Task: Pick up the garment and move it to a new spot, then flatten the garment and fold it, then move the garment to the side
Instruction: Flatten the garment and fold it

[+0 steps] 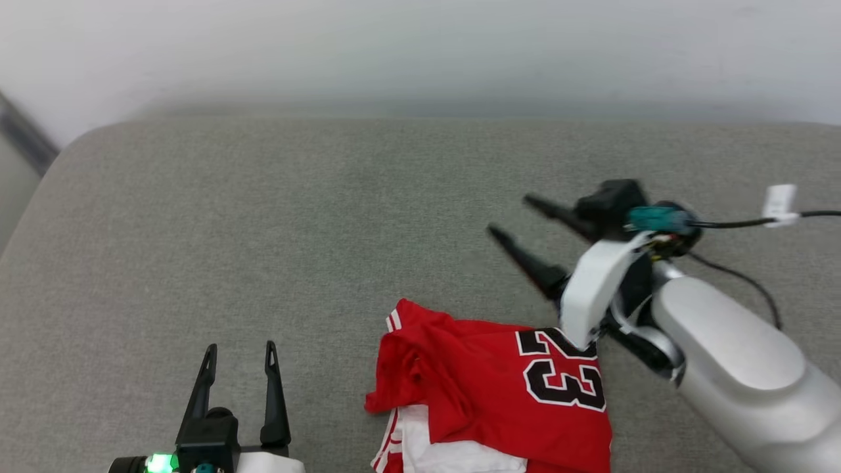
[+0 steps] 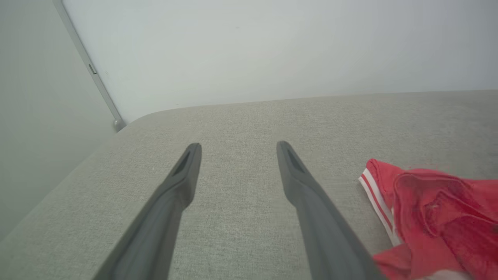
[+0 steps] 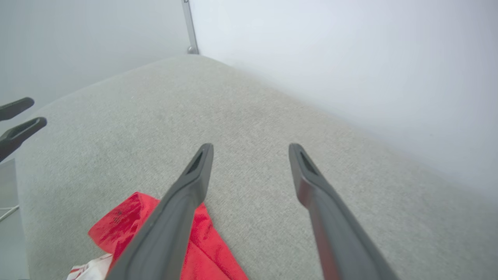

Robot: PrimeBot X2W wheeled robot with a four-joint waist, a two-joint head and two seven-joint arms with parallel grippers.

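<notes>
- Garment point(image 1: 486, 384) lies crumpled on the grey upholstered surface point(image 1: 263, 230) near its front edge, "23" print facing up.
- Left gripper point(image 1: 240, 347): fingers spread, empty, well apart from the garment.
- Right gripper point(image 1: 507, 213): spread, empty, just beyond it.

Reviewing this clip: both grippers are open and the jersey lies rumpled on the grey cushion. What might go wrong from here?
The garment lies in loose overlapping layers, so the right gripper, open near its far edge, may pinch only the top layer and unravel it. Its near part runs off the head view's bottom edge, so a grasp there would likely go unseen.
</notes>
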